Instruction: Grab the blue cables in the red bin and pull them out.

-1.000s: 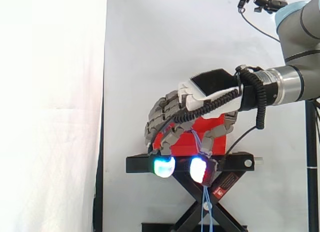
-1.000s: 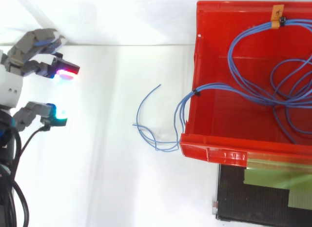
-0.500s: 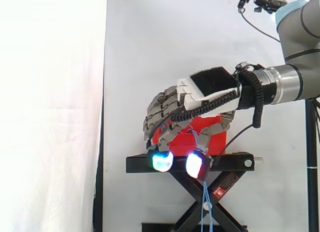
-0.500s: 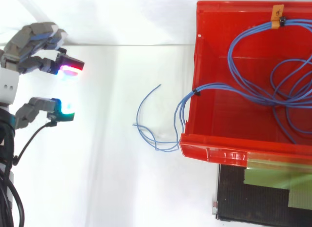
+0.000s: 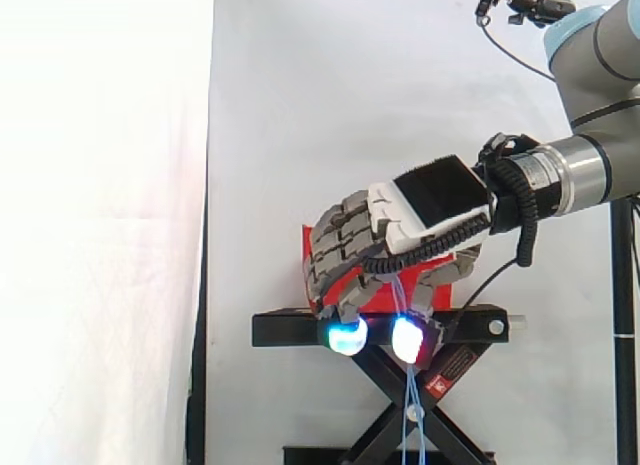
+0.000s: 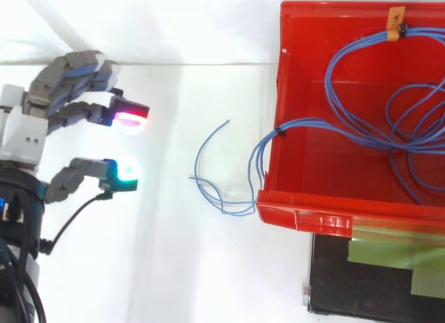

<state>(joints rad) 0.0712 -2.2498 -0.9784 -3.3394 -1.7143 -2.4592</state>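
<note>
White curtain (image 5: 300, 105) behind. Hand (image 6: 24, 132) spread and empty, well clear of the red bin (image 6: 327, 215); blue cables (image 6: 258, 163) untouched.
Side view: hand is in front of the bin and hides most of it. It is palm down with fingers loosely bent, and the glowing fingertips (image 5: 347, 336) are level with the black stand (image 5: 285, 329) under the bin. Cable strands hang down below the bin, across the stand. Top view: hand well left of the bin, thumb and fingers apart, nothing between them. Most cable loops lie inside the bin. One bundle goes over the bin's left wall, and its ends rest on the white surface (image 6: 174, 267) just left of the bin, between bin and hand, apart from the fingertips.
</note>
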